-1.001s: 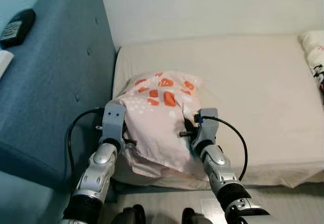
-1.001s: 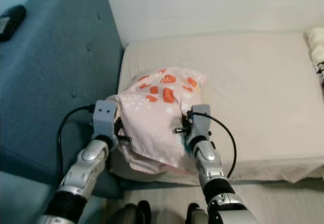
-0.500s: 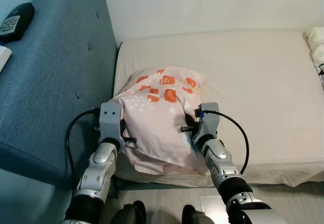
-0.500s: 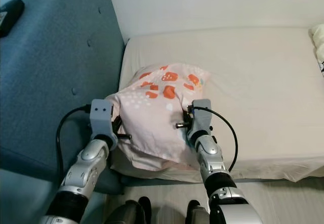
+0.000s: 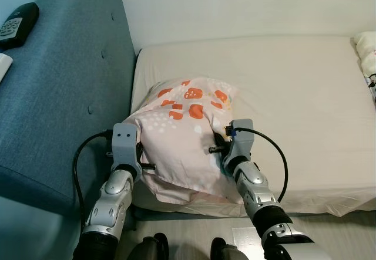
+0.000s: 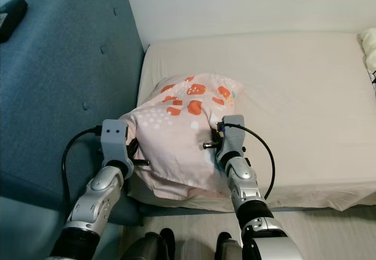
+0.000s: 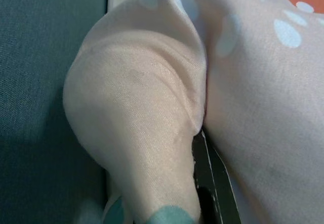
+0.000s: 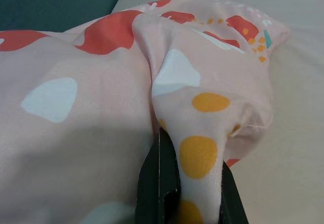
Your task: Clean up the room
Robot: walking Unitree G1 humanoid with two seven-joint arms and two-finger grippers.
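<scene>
Sagging pillow (image 5: pixel 182 134) between, seemingly pinched by, pincers.

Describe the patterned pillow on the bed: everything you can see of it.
The pillow is soft pale pink woven cloth printed with orange-red blotches, white drops and yellow dots. It lies rumpled at the near left corner of the cream mattress, beside the blue sofa, its near end hanging over the edge. The left gripper pinches a fold on its left side; the right gripper pinches a fold on its right.

A home bedroom: a bed (image 5: pixel 305 95) with a cream sheet, a patterned pillow (image 5: pixel 182 137), a blue upholstered sofa (image 5: pixel 64 90).
</scene>
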